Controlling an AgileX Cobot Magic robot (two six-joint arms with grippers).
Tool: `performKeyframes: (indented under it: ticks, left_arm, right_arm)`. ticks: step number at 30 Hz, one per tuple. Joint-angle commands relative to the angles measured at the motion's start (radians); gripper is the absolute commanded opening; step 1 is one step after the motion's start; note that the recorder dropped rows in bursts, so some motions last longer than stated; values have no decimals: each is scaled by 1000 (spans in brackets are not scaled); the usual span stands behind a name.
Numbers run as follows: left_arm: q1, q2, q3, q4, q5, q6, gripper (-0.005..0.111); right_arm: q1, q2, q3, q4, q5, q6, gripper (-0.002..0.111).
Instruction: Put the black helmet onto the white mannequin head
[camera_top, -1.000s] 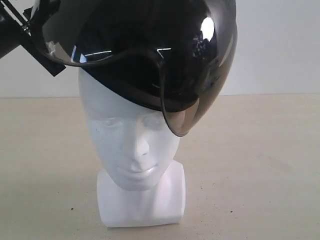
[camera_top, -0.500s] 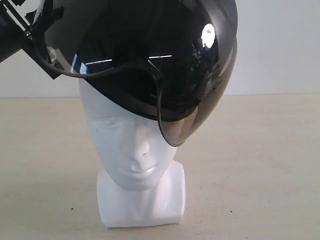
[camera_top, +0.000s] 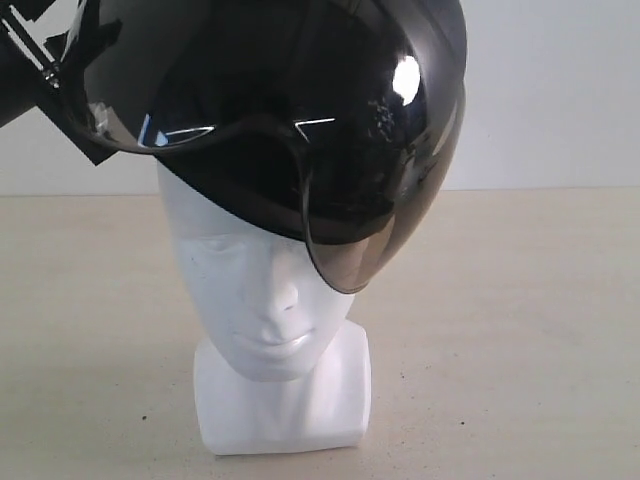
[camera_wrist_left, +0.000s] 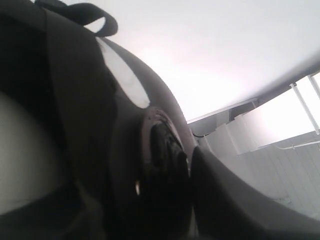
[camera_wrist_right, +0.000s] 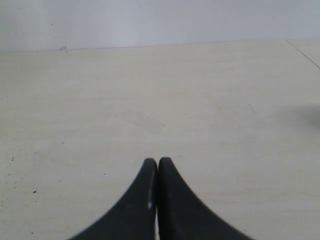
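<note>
The left gripper (camera_top: 78, 98) is up at the top left of the exterior view. It seems to pinch the edge of the black helmet (camera_top: 300, 100), with one dark finger on each side of the rim. I think it holds there because the rim is thin enough to squeeze, and the round shell is too big and smooth to grab.

From up close, in the left wrist view, the black helmet (camera_wrist_left: 75, 125) fills about half the picture, so the gripper is right against it.

The helmet sits over the top of the white mannequin head (camera_top: 260, 290), but it is crooked. The side by the gripper is lifted up high. The other side hangs low, and the smoky visor (camera_top: 350, 245) dips beside the cheek. One eye, the nose and the mouth show below it. So the helmet is partly on, not all the way. It likely needs to be turned level and pushed down.

The head stands upright on its blocky base on the tabletop (camera_top: 520, 350).

The right gripper (camera_wrist_right: 158, 167) is closed tight and holds nothing. It hangs over bare tabletop (camera_wrist_right: 150, 100), out of the way. I think it waits there so it does not bump the helmet.
</note>
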Motion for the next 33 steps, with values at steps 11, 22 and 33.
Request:
performKeyframes:
  ticks: [11,22,33]
  left_arm:
    - [60,-16,0,-55,70,91,4]
    - [62,-16,77,-74,82,129,4]
    - [62,-16,88,-79,126,179,4]
  right_arm:
    - [2,-5,0,2,-6,0,0]
    - [2,-5,0,2,-6,0,0]
    - [2,-5,0,2,-6,0,0]
